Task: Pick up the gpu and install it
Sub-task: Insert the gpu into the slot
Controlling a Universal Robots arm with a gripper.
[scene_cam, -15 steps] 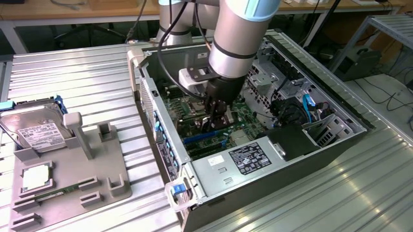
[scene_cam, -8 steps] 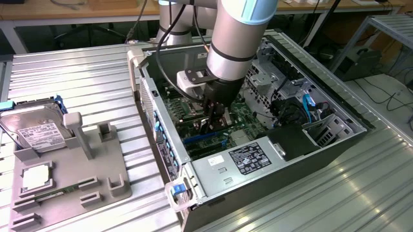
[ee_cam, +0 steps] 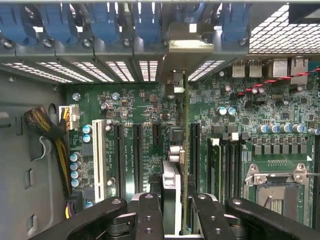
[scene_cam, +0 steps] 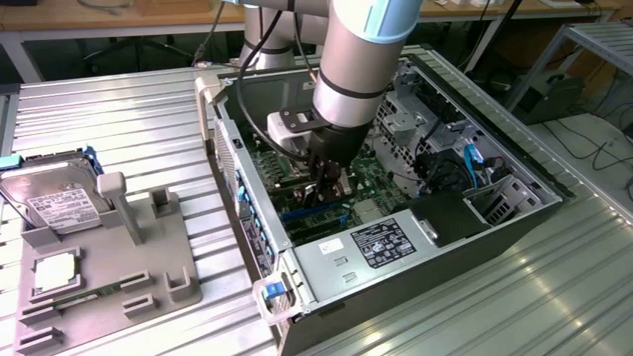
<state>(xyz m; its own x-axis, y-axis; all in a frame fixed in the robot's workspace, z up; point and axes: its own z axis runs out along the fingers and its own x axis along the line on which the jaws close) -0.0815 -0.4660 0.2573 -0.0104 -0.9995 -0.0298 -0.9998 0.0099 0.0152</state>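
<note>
Green gpu (ee_cam: 186, 150), black tool (ee_cam: 177, 201), blue latches (ee_cam: 105, 20).

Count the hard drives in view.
1: the hard drive rests in the grey holder at the exterior view's left. Others may be hidden inside the case.

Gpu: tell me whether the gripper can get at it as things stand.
Yes, it seems: the gripper looks shut on the gpu, held edge-on over the motherboard slots inside the open case, with nothing else between its fingers.
</note>
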